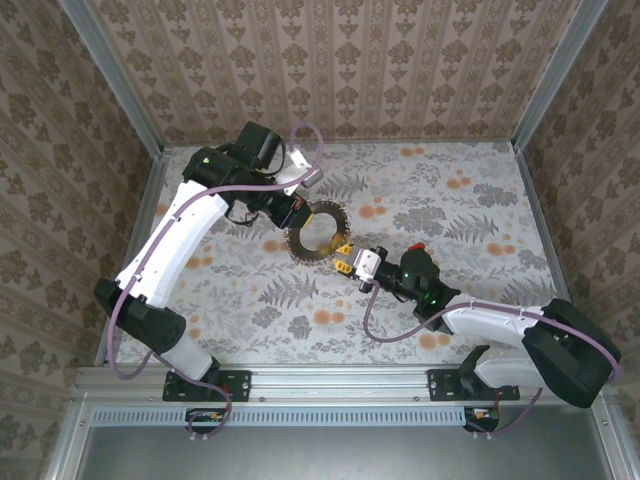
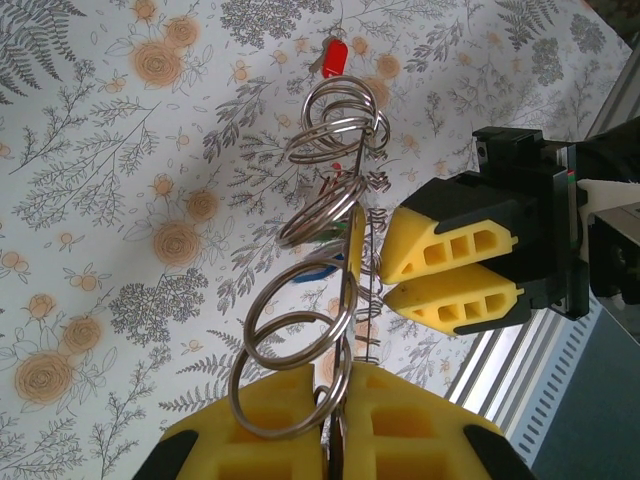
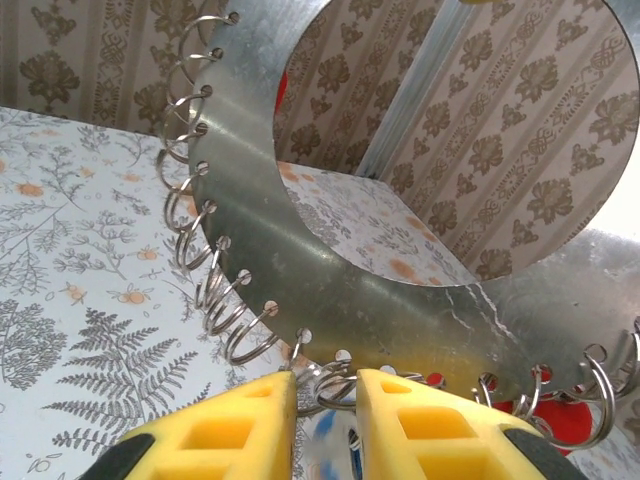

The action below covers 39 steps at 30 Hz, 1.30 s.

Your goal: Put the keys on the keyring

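1. Two grippers meet at the keyring point(image 3: 300, 270), which is held up off the table point(image 1: 470, 200) near its middle, a bit toward the left edge.
2. Left gripper point(image 2: 335, 388): jaws pressed together, pinching the keyring's rim. From its wrist view the keyring is edge-on and runs straight up from between the yellow pads.
3. Right gripper point(image 3: 327, 385): jaws a little apart, narrow gap, tips at the keyring's lower rim on the side opposite the left gripper.
4. One of the small split rings point(image 3: 215, 300) sits in that gap. Cannot tell whether either pad touches it.
5. In the left wrist view the right gripper's fingers point(image 2: 450, 250) form a narrow V, with the tips just beside the keyring's edge.
6. Keyring is a flat metal band with holes round its outer edge and split rings hanging through them.
7. Hard to make out:
   - The keyring's top and right part are cut off in the right wrist view.
   - Red bits behind the band are mostly hidden.
   - A blue bit among the rings in the left wrist view is unclear.
8. Red tag point(image 2: 335, 55) lies on the table beyond the keyring, partly hidden by the rings.
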Each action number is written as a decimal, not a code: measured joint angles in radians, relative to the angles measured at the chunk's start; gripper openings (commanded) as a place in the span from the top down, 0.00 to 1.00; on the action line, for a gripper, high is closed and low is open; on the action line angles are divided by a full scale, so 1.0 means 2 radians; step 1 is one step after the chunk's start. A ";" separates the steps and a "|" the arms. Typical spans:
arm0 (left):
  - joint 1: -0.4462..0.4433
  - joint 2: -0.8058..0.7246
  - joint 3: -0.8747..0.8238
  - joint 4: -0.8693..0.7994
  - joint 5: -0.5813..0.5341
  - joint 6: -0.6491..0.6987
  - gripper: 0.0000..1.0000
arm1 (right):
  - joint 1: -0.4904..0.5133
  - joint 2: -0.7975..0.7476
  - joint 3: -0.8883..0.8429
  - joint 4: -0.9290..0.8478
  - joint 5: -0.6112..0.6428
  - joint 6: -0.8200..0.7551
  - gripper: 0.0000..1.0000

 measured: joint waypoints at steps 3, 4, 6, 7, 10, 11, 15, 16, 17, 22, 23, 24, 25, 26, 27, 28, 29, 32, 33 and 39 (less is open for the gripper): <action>0.000 0.000 0.000 0.000 -0.001 0.000 1.00 | 0.000 0.003 0.000 0.004 0.009 0.000 0.75; 0.000 0.000 0.000 0.000 -0.001 0.000 1.00 | 0.000 0.004 0.000 0.005 0.012 0.000 0.75; 0.000 0.000 0.000 0.001 -0.002 0.000 1.00 | 0.000 0.005 0.000 0.006 0.016 0.000 0.75; 0.000 0.000 0.000 0.001 -0.002 0.000 1.00 | 0.000 0.005 0.000 0.006 0.016 0.000 0.75; 0.000 0.000 0.000 0.001 -0.002 0.000 1.00 | 0.000 0.006 0.000 0.007 0.019 0.000 0.74; 0.000 0.000 0.000 0.002 -0.002 0.000 1.00 | 0.000 0.007 0.000 0.007 0.021 0.000 0.74; 0.000 0.000 0.000 0.002 -0.005 0.000 1.00 | 0.001 0.015 0.000 0.010 0.033 0.002 0.72; 0.000 0.000 0.000 0.002 -0.006 0.000 1.00 | 0.002 0.016 0.000 0.010 0.038 0.002 0.72; 0.000 0.000 0.000 0.002 -0.007 0.000 1.00 | 0.002 0.016 0.000 0.011 0.042 0.002 0.72; 0.000 0.000 0.000 0.002 -0.009 0.000 1.00 | 0.006 0.017 0.000 0.016 0.061 0.004 0.72; 0.000 0.000 0.000 0.002 -0.009 0.000 1.00 | 0.006 0.017 0.000 0.019 0.065 0.005 0.72; 0.000 0.000 0.000 0.002 -0.009 0.000 1.00 | 0.007 0.017 0.000 0.020 0.067 0.005 0.72; 0.000 0.000 0.000 0.002 -0.010 0.000 1.00 | 0.008 0.017 0.000 0.021 0.070 0.006 0.73; 0.000 0.000 0.000 0.002 -0.009 0.000 1.00 | 0.009 0.019 0.000 0.023 0.072 0.008 0.73; 0.000 0.000 0.000 0.002 -0.010 0.000 1.00 | 0.011 0.021 0.000 0.027 0.076 0.010 0.73; 0.000 0.000 0.000 0.002 -0.009 0.000 1.00 | 0.012 0.024 0.000 0.031 0.078 0.011 0.74; 0.000 0.000 0.000 0.003 -0.010 0.000 1.00 | 0.014 0.028 0.000 0.036 0.080 0.012 0.75; 0.000 0.000 0.000 0.002 -0.013 0.000 1.00 | 0.020 0.040 0.000 0.047 0.089 0.014 0.77; 0.000 0.000 0.000 0.003 -0.012 0.000 1.00 | 0.022 0.044 0.000 0.050 0.091 0.015 0.77; -0.003 0.000 0.000 0.005 -0.008 0.000 1.00 | 0.028 0.062 0.001 0.069 0.100 0.015 0.79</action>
